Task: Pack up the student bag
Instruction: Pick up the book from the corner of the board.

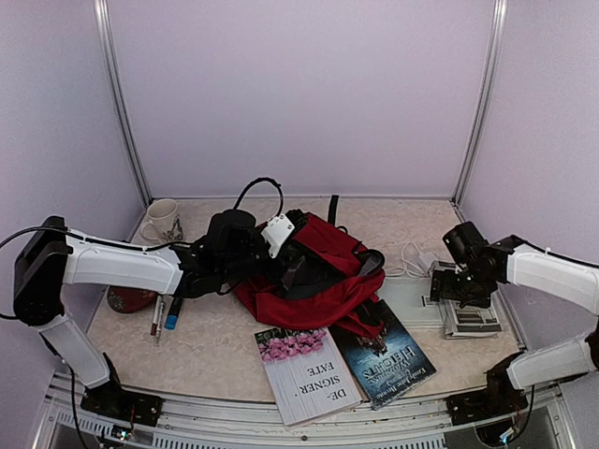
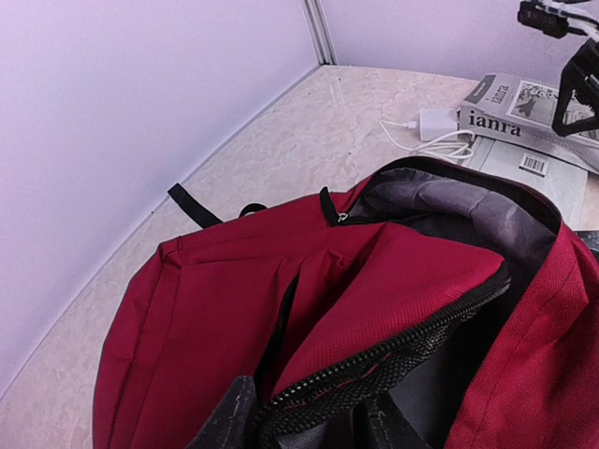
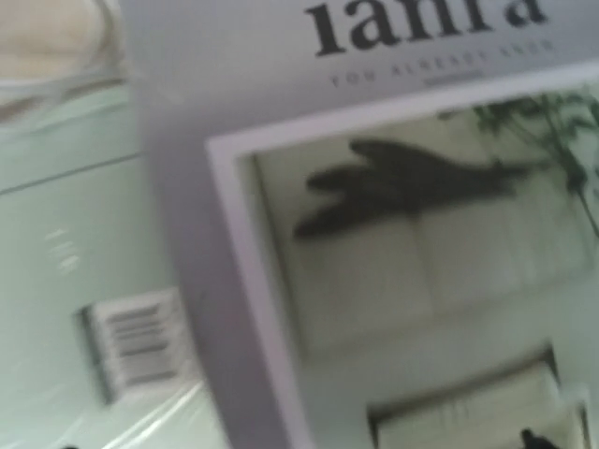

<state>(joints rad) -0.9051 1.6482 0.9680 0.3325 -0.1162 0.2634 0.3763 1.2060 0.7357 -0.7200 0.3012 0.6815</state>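
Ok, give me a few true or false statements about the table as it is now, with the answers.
1. The student bag lies with its main compartment open. True.
2. The mug stands at the back right. False: it is at the back left.
3. The left tool is at the bag's zipper edge. True.
4. The right tool is inside the bag. False: it is over the grey book.
5. The flowered book and the dark book lie outside the bag. True.

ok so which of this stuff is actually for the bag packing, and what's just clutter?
Likely job: student bag, left gripper at its zip opening, right gripper over grey book, white book, dark book, pens, charger.
Likely clutter: mug, red object by the pens.
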